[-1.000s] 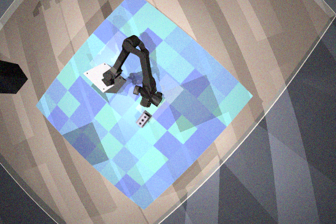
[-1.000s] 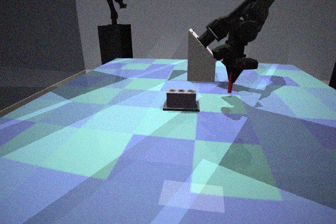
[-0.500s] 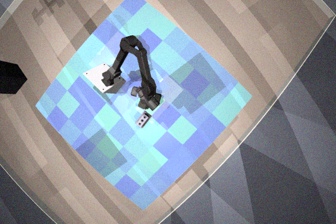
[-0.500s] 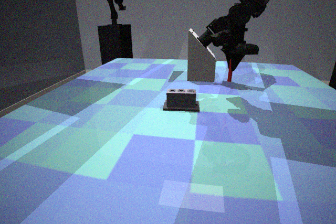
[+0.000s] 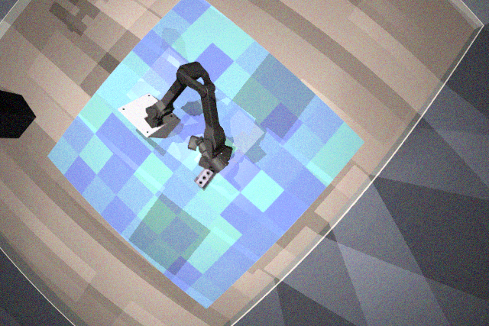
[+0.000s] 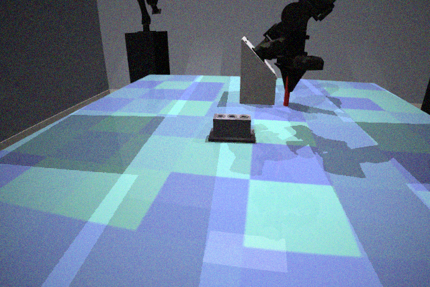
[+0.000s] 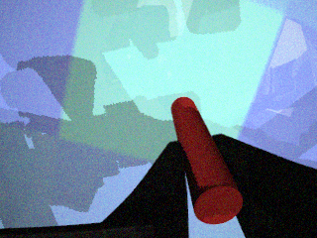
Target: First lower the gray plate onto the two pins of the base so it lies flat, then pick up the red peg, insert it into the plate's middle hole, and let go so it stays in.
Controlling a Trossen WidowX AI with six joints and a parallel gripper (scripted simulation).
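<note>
The gray plate [image 5: 204, 178] [image 6: 232, 127] is a thick block that sits flat and level on the dark base [image 6: 232, 140]. Three dark round holes in a row show in its top; pins cannot be made out in them. My gripper [image 6: 289, 84] [image 7: 196, 147] is shut on the red peg [image 6: 285, 96] [image 7: 203, 154]. The peg hangs nearly upright between the fingertips, its lower end raised off the mat. In the exterior view, peg and gripper are right of the plate and farther back. In the top view, the arm hides the peg.
A slanted block with a white top [image 5: 136, 115] and gray side [image 6: 257, 82] carries the arm's mount, behind the plate in the exterior view. The patchwork mat [image 5: 252, 231] [image 6: 138, 259] bears shadows. A black pedestal [image 6: 147, 56] with another arm stands in the background.
</note>
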